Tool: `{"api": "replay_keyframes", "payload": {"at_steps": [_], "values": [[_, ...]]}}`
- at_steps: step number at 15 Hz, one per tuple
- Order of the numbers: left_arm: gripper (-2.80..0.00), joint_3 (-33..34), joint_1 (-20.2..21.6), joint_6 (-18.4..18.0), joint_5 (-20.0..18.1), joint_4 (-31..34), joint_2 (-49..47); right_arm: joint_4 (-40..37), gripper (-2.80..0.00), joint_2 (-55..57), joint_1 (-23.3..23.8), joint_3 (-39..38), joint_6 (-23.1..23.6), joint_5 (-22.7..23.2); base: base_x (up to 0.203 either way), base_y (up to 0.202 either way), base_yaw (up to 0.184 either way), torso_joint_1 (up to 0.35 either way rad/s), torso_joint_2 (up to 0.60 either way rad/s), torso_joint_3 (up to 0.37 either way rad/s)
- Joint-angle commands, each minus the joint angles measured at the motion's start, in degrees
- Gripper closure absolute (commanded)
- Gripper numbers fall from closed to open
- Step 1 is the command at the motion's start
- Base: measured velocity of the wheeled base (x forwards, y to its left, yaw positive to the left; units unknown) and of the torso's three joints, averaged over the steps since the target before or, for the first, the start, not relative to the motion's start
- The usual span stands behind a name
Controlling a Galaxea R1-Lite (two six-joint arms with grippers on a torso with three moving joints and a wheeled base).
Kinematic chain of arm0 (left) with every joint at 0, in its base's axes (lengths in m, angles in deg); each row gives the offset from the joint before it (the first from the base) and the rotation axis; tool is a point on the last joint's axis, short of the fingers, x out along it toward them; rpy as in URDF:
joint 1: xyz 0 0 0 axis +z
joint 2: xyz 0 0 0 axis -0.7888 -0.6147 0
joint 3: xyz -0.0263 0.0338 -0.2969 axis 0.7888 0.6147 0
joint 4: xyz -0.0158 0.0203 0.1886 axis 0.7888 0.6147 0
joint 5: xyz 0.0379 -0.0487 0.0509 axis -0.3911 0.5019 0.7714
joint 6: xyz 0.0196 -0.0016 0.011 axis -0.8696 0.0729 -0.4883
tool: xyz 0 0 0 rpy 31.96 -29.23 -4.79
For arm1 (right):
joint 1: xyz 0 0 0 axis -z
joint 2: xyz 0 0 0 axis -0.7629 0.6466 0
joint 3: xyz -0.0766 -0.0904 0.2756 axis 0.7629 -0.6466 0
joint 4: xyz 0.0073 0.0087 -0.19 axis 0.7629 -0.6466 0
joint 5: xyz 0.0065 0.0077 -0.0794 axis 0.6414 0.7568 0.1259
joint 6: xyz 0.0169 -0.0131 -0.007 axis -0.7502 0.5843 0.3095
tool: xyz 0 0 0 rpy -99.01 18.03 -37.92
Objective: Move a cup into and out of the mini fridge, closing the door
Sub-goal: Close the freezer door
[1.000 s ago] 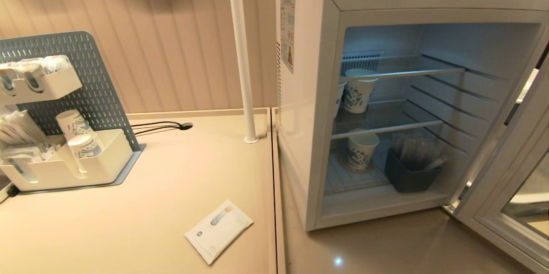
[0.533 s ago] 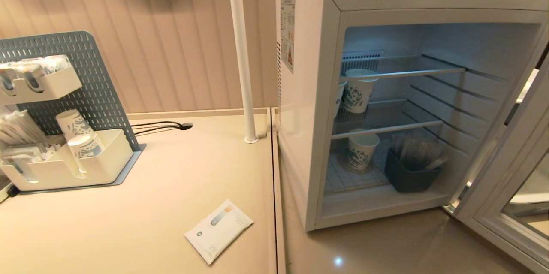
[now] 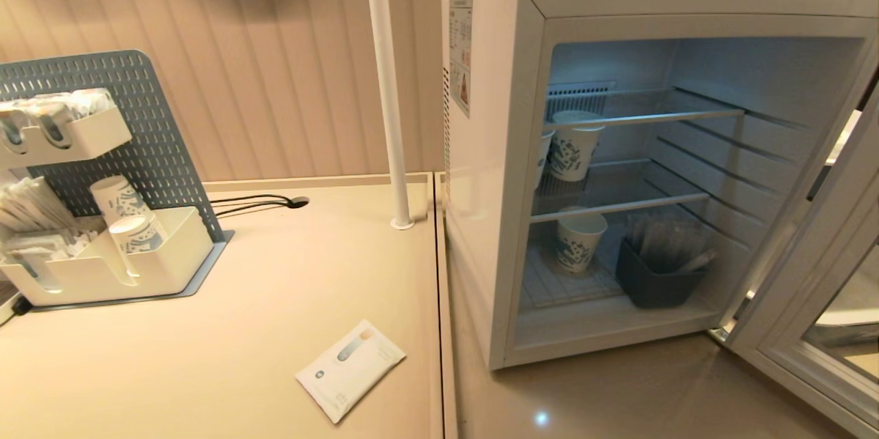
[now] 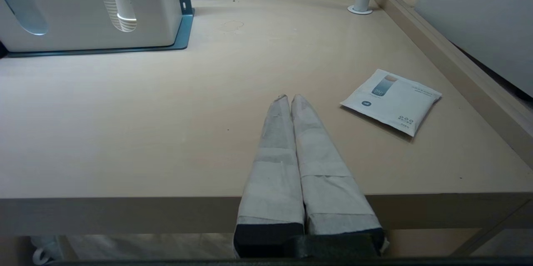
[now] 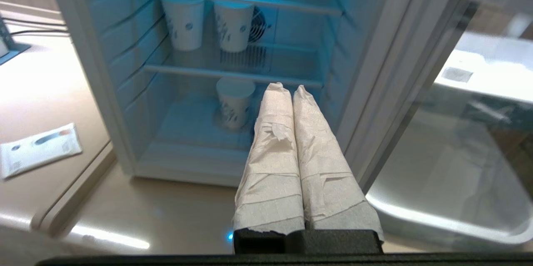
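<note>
The mini fridge [image 3: 494, 185] stands on the counter at the right with its door [image 3: 810, 301] swung wide open to the right. Paper cups are in view. Neither gripper shows in the head view. In the right wrist view my right gripper [image 5: 287, 87] is shut and empty. It hovers in front of the open fridge [image 5: 104, 70], beside the door [image 5: 399, 91]. My left gripper [image 4: 289, 97] is shut and empty above the table's front edge, left of the fridge.
Tall patterned paper cups [image 3: 573, 143] stand on the fridge's middle shelf, and another [image 3: 579, 240] stands on its floor beside a dark bin [image 3: 656, 281]. A white packet [image 3: 350, 369] lies on the table. A pegboard organizer [image 3: 103, 267] is at the left, and a white pole [image 3: 388, 116] rises behind.
</note>
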Motion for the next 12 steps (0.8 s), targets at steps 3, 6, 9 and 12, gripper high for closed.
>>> {"api": "replay_keyframes", "payload": {"at_steps": [3,6,9,12], "values": [[0.0,0.0,0.0,0.04,0.02,-0.02,0.0,2.15,0.0,-6.51,-0.69,-8.38,-0.96,2.36,0.0,0.0,0.0,0.0,0.0,0.0],[0.0,0.0,0.0,0.04,0.02,-0.02,0.0,1.92,0.0,-8.95,-3.8,-8.73,-2.27,3.2,0.0,0.0,0.0,0.0,0.0,0.0],[0.0,0.0,0.0,0.04,0.02,-0.02,0.0,1.37,0.0,-12.96,-5.22,-10.75,-2.67,3.08,0.0,0.0,0.0,0.0,0.0,0.0],[0.0,0.0,0.0,0.04,0.02,-0.02,-0.08,-1.79,0.0,-19.75,-8.94,-13.56,-2.73,2.81,0.0,0.0,0.0,0.0,0.0,0.0]]}}
